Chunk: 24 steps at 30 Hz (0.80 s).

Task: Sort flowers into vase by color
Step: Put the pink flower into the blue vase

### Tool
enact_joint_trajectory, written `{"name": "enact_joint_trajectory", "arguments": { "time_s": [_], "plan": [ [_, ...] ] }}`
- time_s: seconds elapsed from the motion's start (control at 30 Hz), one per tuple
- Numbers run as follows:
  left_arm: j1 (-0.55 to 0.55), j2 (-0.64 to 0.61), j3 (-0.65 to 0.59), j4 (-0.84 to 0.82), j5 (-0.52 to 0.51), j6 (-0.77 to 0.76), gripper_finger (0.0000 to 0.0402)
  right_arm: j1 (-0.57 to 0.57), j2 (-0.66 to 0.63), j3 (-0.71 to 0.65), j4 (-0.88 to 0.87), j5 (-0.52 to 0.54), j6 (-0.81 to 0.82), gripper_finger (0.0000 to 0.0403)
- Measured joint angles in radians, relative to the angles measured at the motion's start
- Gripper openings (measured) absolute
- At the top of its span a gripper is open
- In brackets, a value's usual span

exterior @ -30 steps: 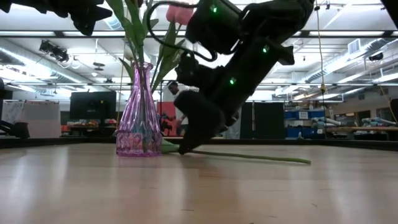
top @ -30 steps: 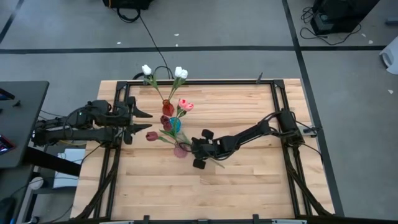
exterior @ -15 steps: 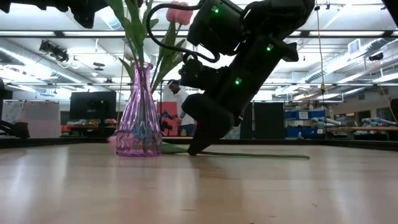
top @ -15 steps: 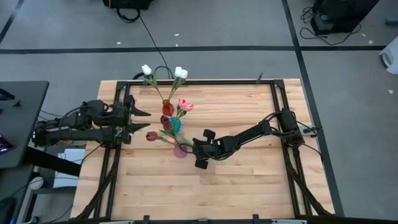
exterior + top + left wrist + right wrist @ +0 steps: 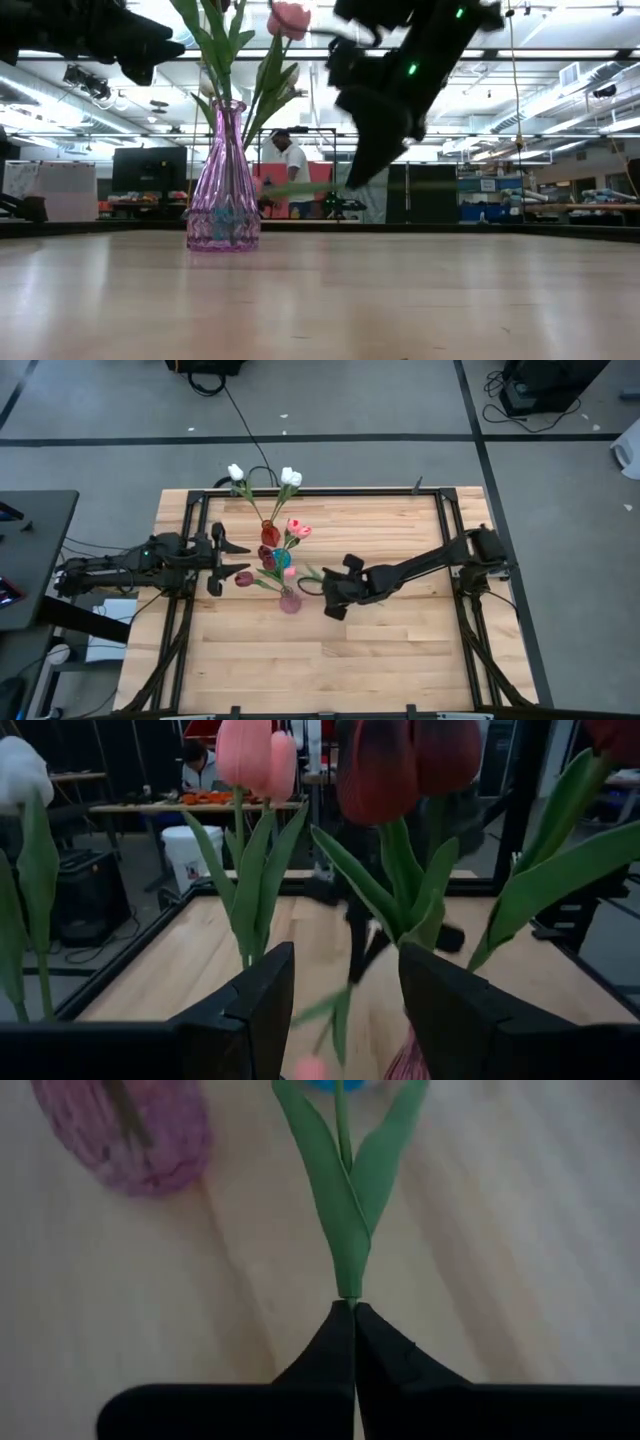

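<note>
The right gripper (image 5: pixel 353 1315), clamped on a stem (image 5: pixel 343 1140) lifted off the worktop (image 5: pixel 400 650), holds it pointing toward the pink vase (image 5: pixel 290 601) just beside, while the left gripper (image 5: pixel 340 990) hangs apart near the flowers (image 5: pixel 270 555).
</note>
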Motion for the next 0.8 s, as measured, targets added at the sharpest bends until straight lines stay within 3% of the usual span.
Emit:
{"name": "enact_joint_trajectory", "arguments": {
  "time_s": [0.13,0.3,0.4,0.57,0.8],
  "plan": [
    [-0.002,-0.027,0.0,0.005,0.002,0.021,0.0187,0.006,-0.107,-0.001,-0.107,0.068,0.045,0.0002],
    [-0.024,-0.062,0.0,0.005,0.021,0.03,0.0187,0.045,-0.26,-0.088,-0.111,0.156,0.099,0.0002],
    [-0.045,-0.063,0.0,0.018,0.018,0.038,0.0187,0.079,-0.359,-0.137,-0.045,0.216,0.106,0.0003],
    [-0.043,-0.064,0.054,0.056,-0.087,0.042,0.0187,0.113,-0.467,-0.16,0.157,0.246,0.0,0.0003],
    [-0.042,-0.064,0.171,0.03,-0.145,0.037,0.0187,0.118,-0.504,-0.161,0.423,0.238,-0.195,0.0003]
  ]
}}
